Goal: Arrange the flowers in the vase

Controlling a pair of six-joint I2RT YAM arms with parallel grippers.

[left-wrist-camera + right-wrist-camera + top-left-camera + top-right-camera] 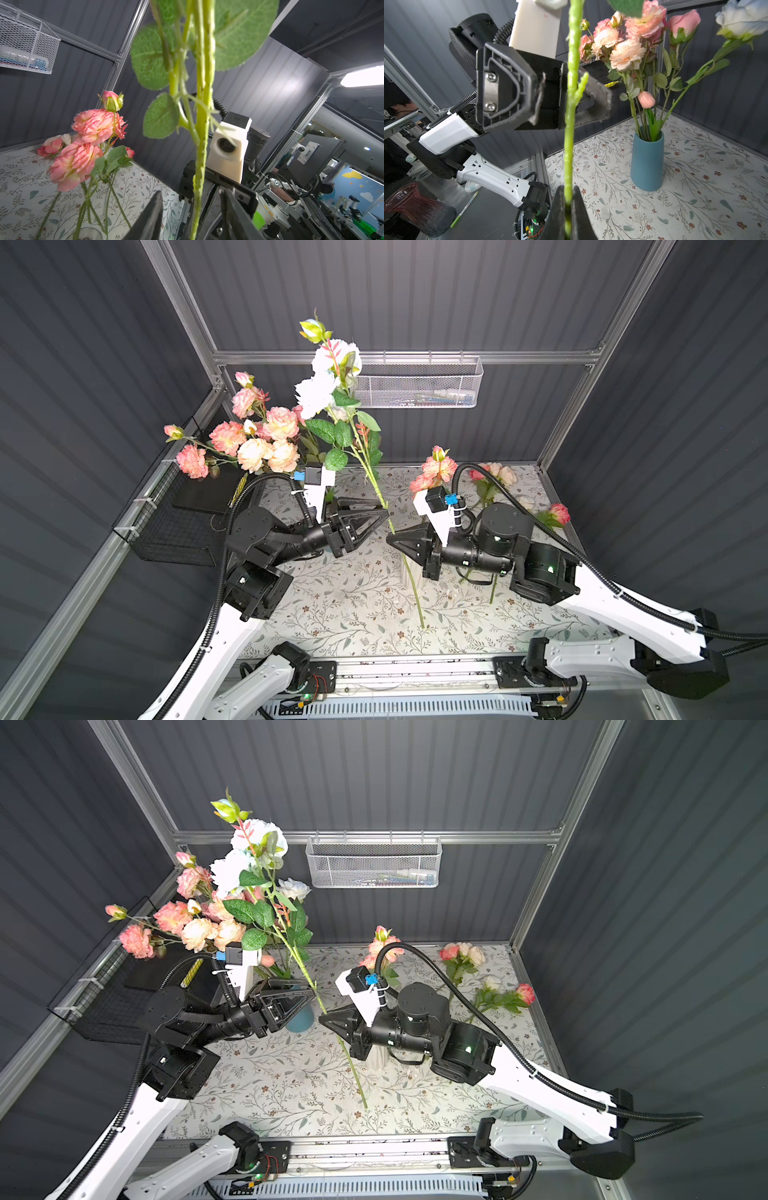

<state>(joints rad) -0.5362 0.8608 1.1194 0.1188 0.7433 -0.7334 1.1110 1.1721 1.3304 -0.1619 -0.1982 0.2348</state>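
Two claws flank one flower stem [414,593]: right claw [390,536] clamps it, left claw [384,508] stands half-open around it; releasing early could drop it.

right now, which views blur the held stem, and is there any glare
Left wrist view: stem and leaves soft, too close to the lens; ceiling light blown out. Right wrist view: same stem blurred, blue vase sharp.

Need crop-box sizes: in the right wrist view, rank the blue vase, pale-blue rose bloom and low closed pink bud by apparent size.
1. blue vase, clearly largest.
2. pale-blue rose bloom, though the frame edge crops it.
3. closed pink bud, smallest.
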